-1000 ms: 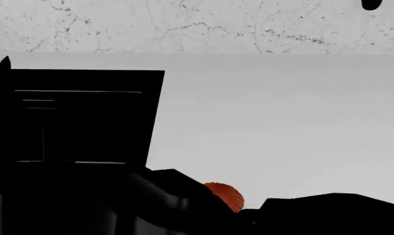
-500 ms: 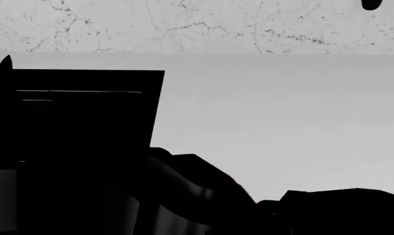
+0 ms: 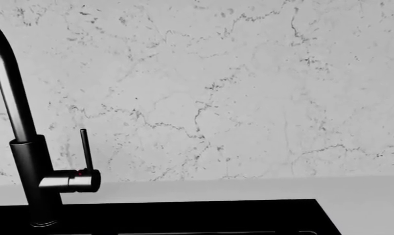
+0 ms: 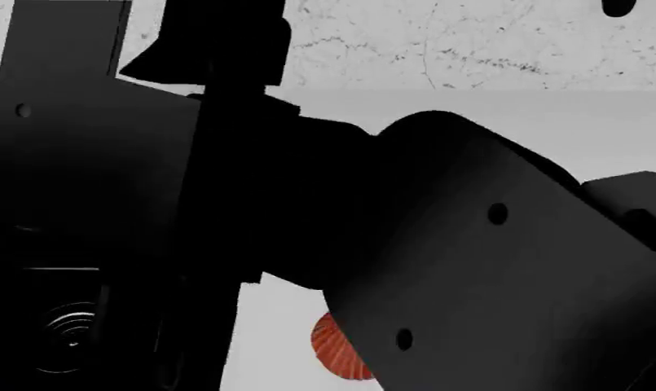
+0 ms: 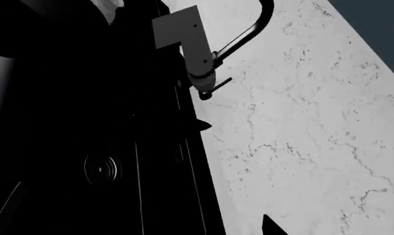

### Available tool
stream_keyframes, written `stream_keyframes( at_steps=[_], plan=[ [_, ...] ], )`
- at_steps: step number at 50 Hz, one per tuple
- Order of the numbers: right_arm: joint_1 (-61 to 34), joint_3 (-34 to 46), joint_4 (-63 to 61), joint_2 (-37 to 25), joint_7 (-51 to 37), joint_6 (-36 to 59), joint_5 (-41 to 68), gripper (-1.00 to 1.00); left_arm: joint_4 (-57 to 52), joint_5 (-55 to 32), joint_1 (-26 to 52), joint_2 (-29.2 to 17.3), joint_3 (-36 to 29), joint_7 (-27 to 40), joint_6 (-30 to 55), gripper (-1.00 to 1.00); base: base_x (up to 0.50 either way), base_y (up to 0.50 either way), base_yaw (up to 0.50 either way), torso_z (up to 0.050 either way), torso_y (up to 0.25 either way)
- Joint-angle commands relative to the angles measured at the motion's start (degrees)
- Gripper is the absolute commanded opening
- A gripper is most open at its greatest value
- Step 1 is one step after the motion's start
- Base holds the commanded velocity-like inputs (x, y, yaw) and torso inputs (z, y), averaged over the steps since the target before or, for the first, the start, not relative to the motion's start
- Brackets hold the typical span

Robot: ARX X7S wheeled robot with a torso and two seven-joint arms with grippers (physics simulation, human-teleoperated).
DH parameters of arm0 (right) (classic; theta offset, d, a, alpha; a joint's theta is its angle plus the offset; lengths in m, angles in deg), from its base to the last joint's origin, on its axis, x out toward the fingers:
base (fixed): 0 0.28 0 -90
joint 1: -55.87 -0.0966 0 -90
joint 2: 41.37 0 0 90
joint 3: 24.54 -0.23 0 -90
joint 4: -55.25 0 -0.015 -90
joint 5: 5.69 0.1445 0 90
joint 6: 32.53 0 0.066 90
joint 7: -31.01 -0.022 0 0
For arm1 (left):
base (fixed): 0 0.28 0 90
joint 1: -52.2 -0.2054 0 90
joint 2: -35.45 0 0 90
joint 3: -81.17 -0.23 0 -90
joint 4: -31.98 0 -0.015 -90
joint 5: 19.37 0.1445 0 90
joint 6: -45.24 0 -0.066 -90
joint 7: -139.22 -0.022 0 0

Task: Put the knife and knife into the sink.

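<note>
two arms raised over the basin, knives unseen

left wrist view: one faucet (image 3: 17,147) is shown upright before the veined marble wall (image 3: 249,88), with the back rim of the sink (image 3: 203,215) along the lower edge. no part of the left gripper is caught here, so its jaws cannot be judged, and no knife is visible.

head view: most of the frame is now filled by dark arm links (image 4: 458,244), where half a second ago the arms lay low and the pale counter (image 4: 610,130) was widely open. a ringed drain (image 4: 72,326) is glimpsed at the lower left, and the orange shell (image 4: 336,358) is uncovered again beneath the arm. neither gripper's fingertips can be made out, so clenched or released cannot be told.

right wrist view: the sink interior and a drain (image 5: 102,169) are seen close below the camera, the faucet beyond. whether a knife is carried cannot be told; black on black hides it.

it is judged that an arm has been swung over the sink, perhaps for a drop, though neither knife can be located.
</note>
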Motion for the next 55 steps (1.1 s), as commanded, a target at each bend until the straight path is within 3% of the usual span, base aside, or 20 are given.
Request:
stream_keyframes(
  at_steps=[1, 6, 11, 17, 24, 33, 36, 45, 55],
  plan=[
    [0.6, -25.6, -6.0, -6.0, -9.0, 12.3, 11.5, 1.0, -0.5, -0.5, 0.3, -0.1, 0.2, 0.5, 0.7, 1.0, 0.0, 0.0, 0.0, 0.0, 0.0],
    [1.6, -29.6, 2.4, -10.1, -40.8, 12.3, 31.3, 1.0, -1.5, -1.0, 0.1, -0.1, 0.5, 1.0, 1.4, 1.0, 0.0, 0.0, 0.0, 0.0, 0.0],
    [6.5, -32.4, 0.7, -11.6, -55.3, 10.2, 28.8, 1.0, -2.4, -1.4, -0.4, -0.4, 0.9, 1.3, 1.9, 1.0, 0.0, 0.0, 0.0, 0.0, 0.0],
    [12.0, -36.2, -2.4, -13.3, -64.7, 10.7, 30.9, 1.0, -4.0, -2.1, -1.2, -0.6, 1.7, 1.8, 2.5, 1.0, 0.0, 0.0, 0.0, 0.0, 0.0],
    [22.6, -45.1, -5.1, -13.3, -64.7, 2.1, 31.3, 1.0, -3.9, -1.8, -1.5, -0.7, 1.4, 1.6, 1.7, 1.0, 0.0, 0.0, 0.0, 0.0, 0.0],
    [40.0, -43.3, -9.3, -15.1, -54.5, -16.0, 11.8, 1.0, -3.8, -1.3, -2.5, -0.6, 1.1, 1.4, 0.0, 1.0, 0.0, 0.0, 0.0, 0.0, 0.0],
    [41.5, -38.1, -8.3, -16.1, -52.3, -19.2, 5.6, 1.0, -3.7, -1.2, -2.8, -0.5, 1.0, 1.3, -0.4, 1.0, 0.0, 0.0, 0.0, 0.0, 0.0],
    [47.4, -37.0, -3.1, -14.1, -49.1, -27.5, 0.7, 1.0, -4.2, -1.5, -3.4, -0.1, 0.8, 1.1, -1.2, 1.0, 0.0, 0.0, 0.0, 0.0, 0.0],
    [46.4, -33.6, 7.1, -9.5, -45.8, -32.6, -2.3, 1.0, -3.5, -1.0, -4.7, 0.8, 0.1, 0.7, -3.3, 1.0, 0.0, 0.0, 0.0, 0.0, 0.0]
  ],
)
